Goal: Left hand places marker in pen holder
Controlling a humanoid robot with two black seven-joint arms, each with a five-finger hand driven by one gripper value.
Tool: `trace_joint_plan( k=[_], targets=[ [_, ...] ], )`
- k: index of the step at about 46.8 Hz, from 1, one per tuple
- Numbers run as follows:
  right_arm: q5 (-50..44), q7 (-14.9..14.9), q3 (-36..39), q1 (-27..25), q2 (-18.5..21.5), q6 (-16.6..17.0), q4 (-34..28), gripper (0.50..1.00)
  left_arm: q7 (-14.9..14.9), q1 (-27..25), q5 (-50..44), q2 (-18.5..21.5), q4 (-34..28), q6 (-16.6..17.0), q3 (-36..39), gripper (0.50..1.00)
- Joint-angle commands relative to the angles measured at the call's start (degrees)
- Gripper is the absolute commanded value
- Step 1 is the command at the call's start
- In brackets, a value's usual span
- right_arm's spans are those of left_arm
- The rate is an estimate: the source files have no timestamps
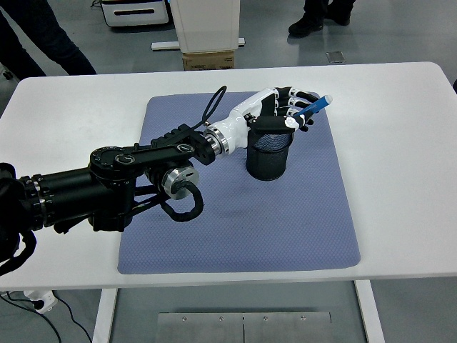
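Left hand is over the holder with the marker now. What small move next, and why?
Probably tip the blue marker more upright, tip down. The left hand grips it above the black mesh pen holder, but it lies slanted, its far end beyond the rim, so releasing now could miss.

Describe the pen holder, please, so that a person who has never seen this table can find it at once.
On the white table lies a blue-grey mat. The pen holder stands upright on the mat's far half, right of its middle, under the left hand that grips a blue marker. It is a black wire-mesh cup, round and open at the top, the only container on the table.
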Motion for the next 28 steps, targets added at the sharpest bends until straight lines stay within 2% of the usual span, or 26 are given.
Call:
trace_joint_plan(
  k=[1, 12, 15, 16, 19, 21, 26, 28],
  targets=[
    [0.00, 0.00, 0.00, 0.00, 0.00, 0.00, 0.00, 1.000, -0.01, 0.10, 0.00, 0.00, -0.02, -0.18, 0.00, 0.500],
    [0.00, 0.00, 0.00, 0.00, 0.00, 0.00, 0.00, 1.000, -0.10, 0.10, 0.00, 0.26, 0.07, 0.00, -0.09, 0.502],
    [0.00, 0.00, 0.00, 0.00, 0.00, 0.00, 0.00, 1.000, -0.10, 0.10, -0.08, 0.26, 0.07, 0.17, -0.09, 0.677],
    [0.00, 0.00, 0.00, 0.00, 0.00, 0.00, 0.00, 1.000, -0.10, 0.10, -0.08, 0.26, 0.07, 0.26, -0.09, 0.710],
    [0.00, 0.00, 0.00, 0.00, 0.00, 0.00, 0.00, 1.000, -0.10, 0.10, -0.08, 0.35, 0.07, 0.09, -0.18, 0.733],
    [0.00, 0.00, 0.00, 0.00, 0.00, 0.00, 0.00, 1.000, -0.01, 0.10, -0.08, 0.35, 0.07, 0.00, -0.26, 0.768],
    [0.00, 0.00, 0.00, 0.00, 0.00, 0.00, 0.00, 1.000, -0.01, 0.10, -0.08, 0.35, 0.07, 0.09, -0.26, 0.915],
    [0.00, 0.00, 0.00, 0.00, 0.00, 0.00, 0.00, 1.000, -0.01, 0.10, -0.08, 0.35, 0.07, 0.00, -0.26, 0.941]
  ],
)
